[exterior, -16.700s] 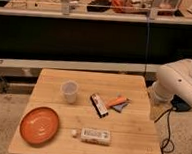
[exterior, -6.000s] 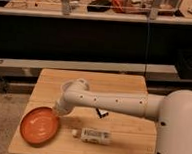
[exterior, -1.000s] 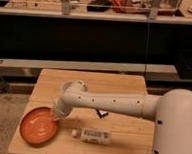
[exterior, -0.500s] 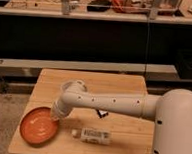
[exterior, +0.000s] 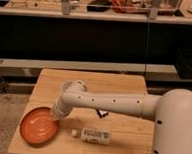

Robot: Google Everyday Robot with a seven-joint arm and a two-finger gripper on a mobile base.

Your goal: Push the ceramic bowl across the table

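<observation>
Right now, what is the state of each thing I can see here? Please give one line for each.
ceramic bowl: upright, empty, at the table's front left corner, its rim overhanging the left edge.
gripper: down at the bowl's right rim.
white tube: lying on its side near the front edge, apart from the bowl.
table: carries the bowl and the tube.

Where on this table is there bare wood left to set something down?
The table's far strip behind the arm is bare, as is the near-right corner, right of the small white tube. The near-left is crowded: the ceramic bowl fills that corner, and the gripper sits at its right rim, with the arm spanning the middle.
</observation>
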